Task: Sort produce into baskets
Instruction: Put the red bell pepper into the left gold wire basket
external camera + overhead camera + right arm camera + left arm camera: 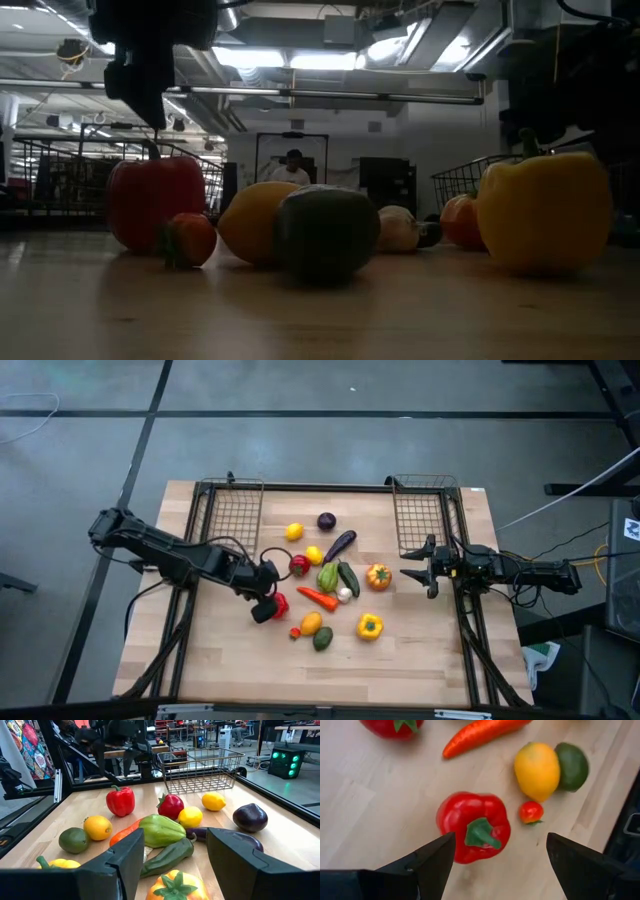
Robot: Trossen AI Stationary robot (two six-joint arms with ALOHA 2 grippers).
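Note:
The produce lies in a loose cluster at the table's middle point(330, 580). A red pepper point(474, 826) stands upright on the wood at the cluster's left edge, stem up. My left gripper point(500, 845) hangs open just above it, pointing down, one finger on either side, touching nothing; the low view shows it point(150, 90) above the pepper point(155, 200). My right gripper point(415, 575) is open and empty at the table's right, level, facing the cluster. Two wire baskets stand at the far edge, one at the left point(232, 510) and one at the right point(425, 515).
Near the red pepper lie a carrot point(480, 735), an orange-yellow lemon point(537, 770), a green avocado point(572, 765) and a tiny tomato point(531, 812). A yellow pepper point(369, 626) and an orange tomato point(378, 576) sit toward the right. Bare wood lies along the near edge.

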